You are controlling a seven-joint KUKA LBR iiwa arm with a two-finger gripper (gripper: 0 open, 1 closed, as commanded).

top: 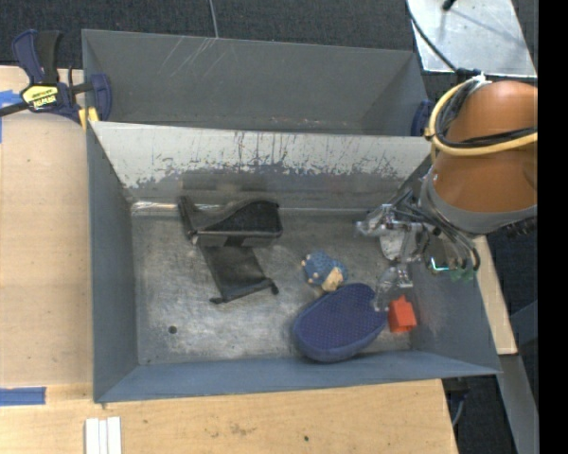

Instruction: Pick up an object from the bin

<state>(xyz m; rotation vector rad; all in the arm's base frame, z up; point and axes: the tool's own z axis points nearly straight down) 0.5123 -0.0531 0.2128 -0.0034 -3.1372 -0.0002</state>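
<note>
We see a tan, wood-coloured worktop (33, 253) spreading down the left of the view and along its near edge, its surface matt and lightly scuffed. Beyond it, across the top, lies a dark, speckled floor (293, 3), carpet-like. A thin pale line (211, 3) runs straight over the floor; we cannot tell whether it is a cord or a seam. At the upper right a pale grey slab (488, 31) lies against the dark floor and catches the brightest light. Elsewhere the light falls soft and even.
</note>
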